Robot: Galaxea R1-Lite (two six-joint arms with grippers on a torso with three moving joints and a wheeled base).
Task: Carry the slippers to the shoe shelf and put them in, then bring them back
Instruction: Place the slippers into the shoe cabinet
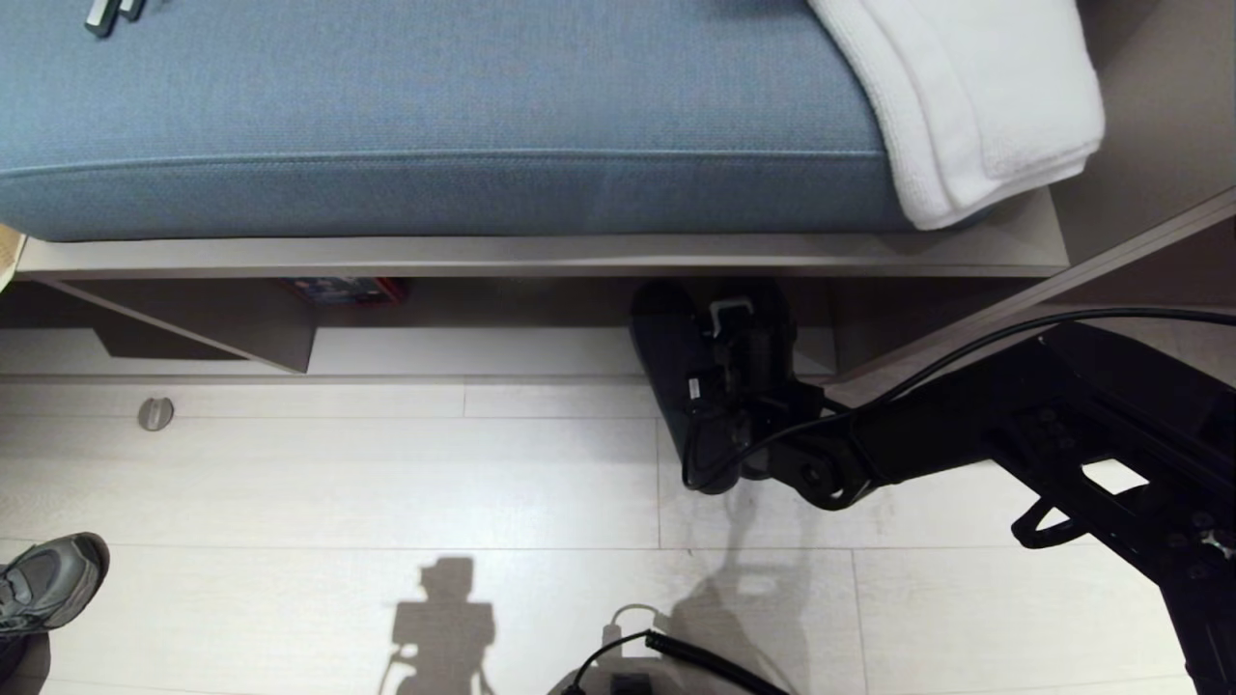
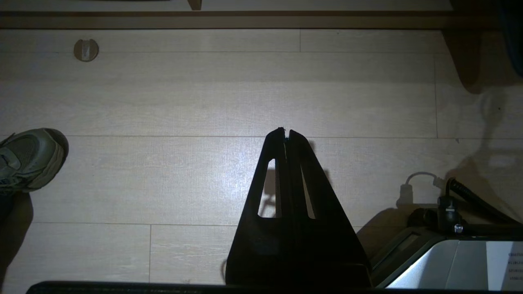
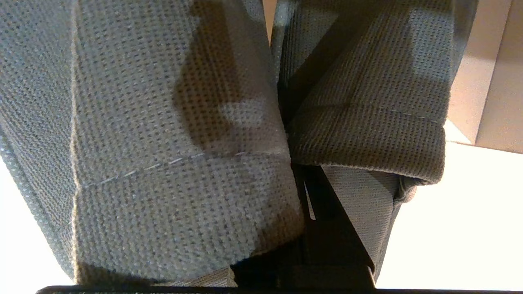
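My right gripper [image 3: 292, 163] is pinched tight on the pair of dark charcoal woven-fabric slippers [image 3: 163, 143]. In my right wrist view the fingers run up between the two slippers, one fabric upper pressed against each side, the stitched hems meeting at the grip. In the head view my right arm comes in from the right and ends at the mouth of the taupe grey-brown wooden shoe shelf [image 1: 541, 256], with the slippers [image 1: 676, 386] a dark mass around the wrist.

The slippers' far end sits just under the front edge of the shelf's top board, and their near end still reaches out over the pale plank floor [image 1: 338, 483]. Their long axis runs from the floor into the cubby, roughly square to the bench front. Which end is the toe I cannot tell. A slanted side panel [image 1: 927, 347] stands close on the right; to the left the cubby is wide, up to a divider panel [image 1: 241, 338].

My left gripper [image 2: 286, 131] hangs over the floor, fingers pressed together, holding nothing. A grey laced sneaker [image 1: 48, 579] is well apart at the far left.
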